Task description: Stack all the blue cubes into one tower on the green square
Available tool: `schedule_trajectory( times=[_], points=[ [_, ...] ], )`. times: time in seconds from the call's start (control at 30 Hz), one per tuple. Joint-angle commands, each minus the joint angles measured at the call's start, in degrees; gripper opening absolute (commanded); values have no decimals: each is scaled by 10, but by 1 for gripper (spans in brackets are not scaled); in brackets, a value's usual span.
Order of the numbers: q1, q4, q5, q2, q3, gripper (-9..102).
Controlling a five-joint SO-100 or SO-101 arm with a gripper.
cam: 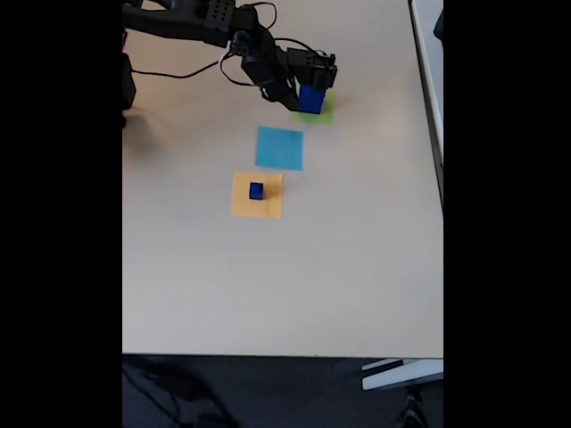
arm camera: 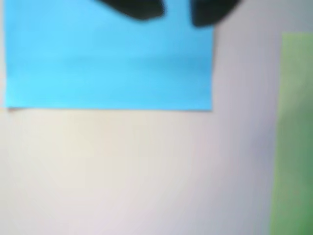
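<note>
In the fixed view a dark blue stack of cubes (cam: pixel 310 99) stands on the green square (cam: pixel 323 114) near the table's far side. My gripper (cam: pixel 308 82) hangs right at its top, seemingly above it. One small blue cube (cam: pixel 257 190) sits on an orange square (cam: pixel 257 194) further forward. In the blurred wrist view the gripper (arm camera: pixel 177 12) shows as two dark fingertips at the top edge. There is a gap between them and nothing in it. A strip of the green square (arm camera: pixel 293 137) runs along the right edge.
A flat light-blue paper square (cam: pixel 279 148) lies between the green and orange squares; it is large in the wrist view (arm camera: pixel 107 63). Cables trail behind the arm (cam: pixel 205 18) at the back left. The beige table (cam: pixel 285 285) stretches forward to its near edge.
</note>
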Motion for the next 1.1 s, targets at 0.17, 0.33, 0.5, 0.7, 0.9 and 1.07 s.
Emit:
schedule_trajectory(
  times=[0.17,0.33,0.5,0.7,0.9,1.07],
  points=[
    [-18,-3,25,-11,-81,0],
    [-23,-12,33,-28,-92,0],
    [-20,-11,22,-49,-121,0],
    [-22,-11,25,-50,-127,0],
    [-25,-9,21,-69,-162,0],
    [-27,-7,20,-89,-185,0]
  ],
)
